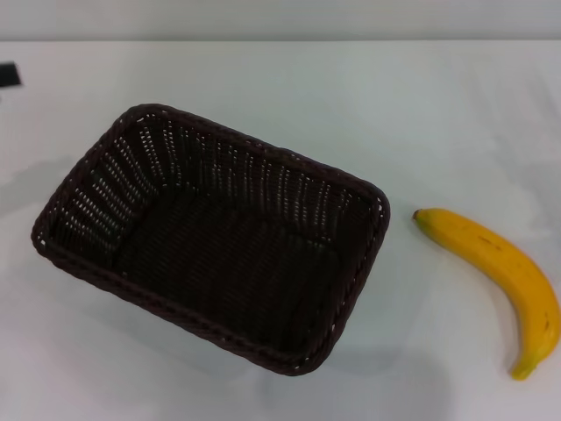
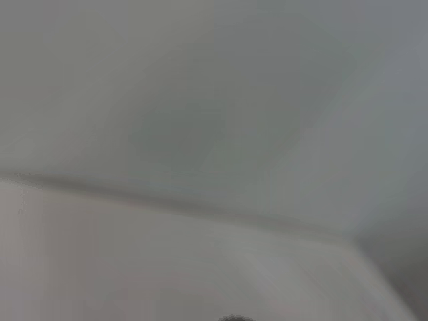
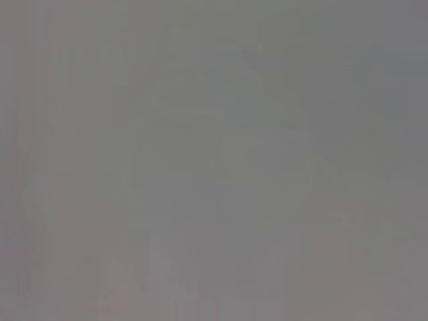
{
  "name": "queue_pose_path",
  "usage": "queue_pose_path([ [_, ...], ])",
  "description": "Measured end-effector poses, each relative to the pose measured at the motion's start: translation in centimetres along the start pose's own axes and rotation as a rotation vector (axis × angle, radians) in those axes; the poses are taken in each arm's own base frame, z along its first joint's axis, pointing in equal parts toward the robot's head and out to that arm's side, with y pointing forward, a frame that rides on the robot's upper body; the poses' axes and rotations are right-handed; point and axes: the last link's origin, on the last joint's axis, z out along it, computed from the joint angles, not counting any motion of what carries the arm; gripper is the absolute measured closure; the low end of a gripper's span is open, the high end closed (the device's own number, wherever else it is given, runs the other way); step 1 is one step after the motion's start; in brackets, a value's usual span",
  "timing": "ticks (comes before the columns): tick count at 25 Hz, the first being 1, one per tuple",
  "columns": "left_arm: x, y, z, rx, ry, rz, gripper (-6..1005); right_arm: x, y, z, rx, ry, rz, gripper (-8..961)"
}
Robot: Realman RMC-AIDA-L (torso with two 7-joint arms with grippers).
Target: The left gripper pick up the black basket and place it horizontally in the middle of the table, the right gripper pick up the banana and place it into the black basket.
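Note:
The black basket [image 1: 210,237] stands upright on the white table [image 1: 438,114], left of centre in the head view, turned at a slant, with nothing in it. The banana [image 1: 504,272] lies on the table to the right of the basket, a short gap away, not touching it. A small black piece at the far left edge of the head view looks like the tip of my left gripper [image 1: 9,74], well apart from the basket. My right gripper is out of view. The left wrist view shows only the bare table [image 2: 167,267] and a wall; the right wrist view shows only plain grey.
The table's far edge [image 1: 280,40] runs along the top of the head view, with a pale wall behind it. The same edge crosses the left wrist view [image 2: 200,207].

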Motion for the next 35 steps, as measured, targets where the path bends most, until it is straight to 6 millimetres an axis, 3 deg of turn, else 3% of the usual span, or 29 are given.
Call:
queue_pose_path([
  [4, 2.7, 1.7, 2.3, 0.096, -0.3, 0.016, 139, -0.2, 0.2, 0.4, -0.008, -0.006, 0.0, 106],
  [12, 4.7, 2.8, 5.1, 0.248, -0.532, 0.058, 141, -0.2, 0.3, 0.5, -0.01, -0.008, 0.002, 107],
  [20, 3.0, 3.1, 10.3, 0.322, -0.655, 0.097, 153, 0.0, 0.1, 0.2, 0.003, -0.004, 0.006, 106],
  [27, 0.8, 2.9, 13.1, 0.328, -0.697, 0.111, 164, 0.0, 0.0, 0.2, 0.006, -0.005, 0.007, 107],
  [35, 0.2, 3.0, 13.1, 0.33, -0.734, 0.126, 204, 0.0, -0.1, 0.2, 0.011, 0.0, 0.006, 107],
])
